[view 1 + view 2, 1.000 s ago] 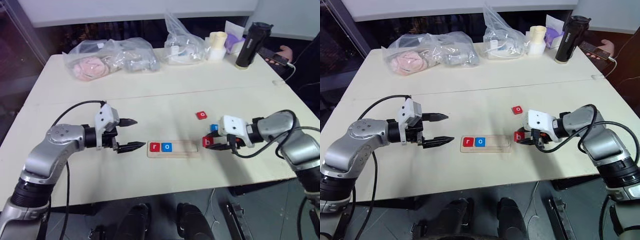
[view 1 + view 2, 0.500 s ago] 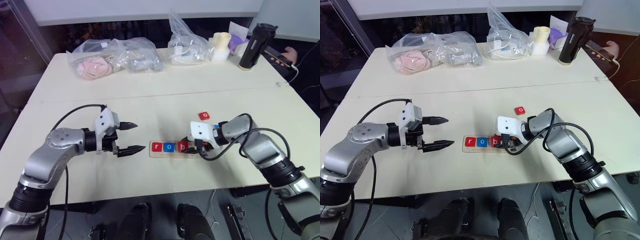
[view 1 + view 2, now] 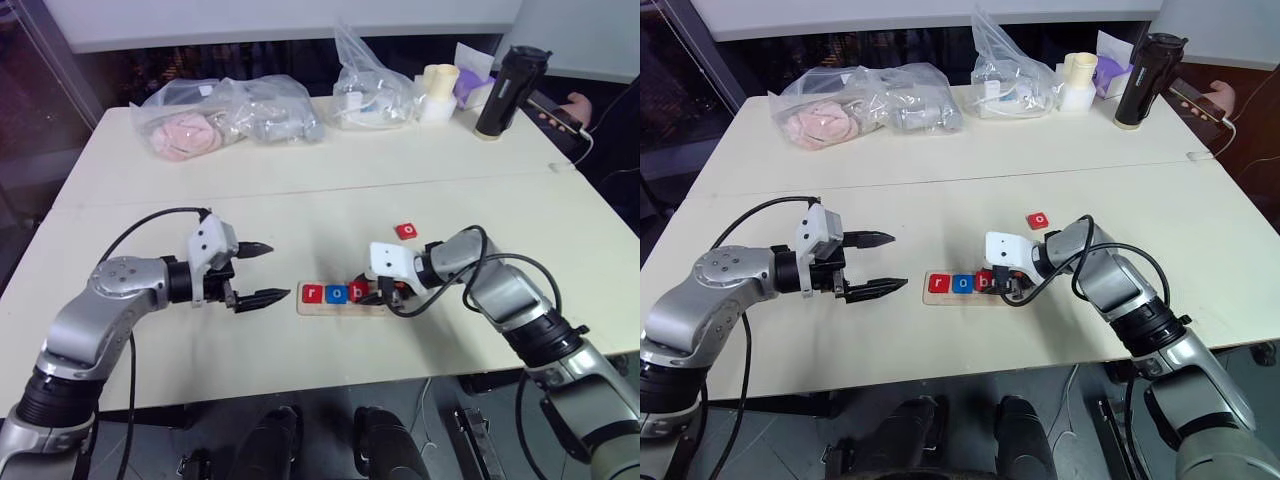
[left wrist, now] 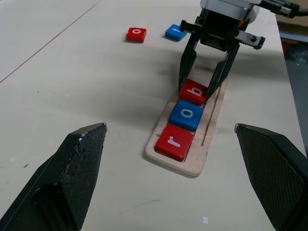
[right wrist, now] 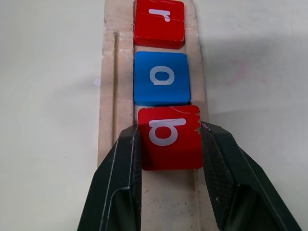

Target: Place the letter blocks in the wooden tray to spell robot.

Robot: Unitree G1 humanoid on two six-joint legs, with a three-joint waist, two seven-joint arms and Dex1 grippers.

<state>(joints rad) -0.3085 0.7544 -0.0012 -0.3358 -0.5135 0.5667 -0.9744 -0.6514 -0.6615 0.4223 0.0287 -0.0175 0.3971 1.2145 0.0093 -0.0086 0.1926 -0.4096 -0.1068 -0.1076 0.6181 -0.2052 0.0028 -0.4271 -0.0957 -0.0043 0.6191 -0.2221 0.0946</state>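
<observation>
The red b (image 5: 171, 137) is gripped by the right fingers (image 5: 126, 178) in the tray (image 4: 211, 126), beside blue o (image 4: 186, 115) and red r (image 4: 173, 142). The left fingers (image 3: 262, 297) are spread, empty. Farther off, a red o (image 3: 405, 231) lies on the surface (image 3: 300, 180).

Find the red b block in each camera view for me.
Left eye: red b block, third in the wooden tray, under the right hand.
Right eye, same.
Left wrist, between the fingers.
Right wrist.
Shared landmark: blue o block beside it.
</observation>
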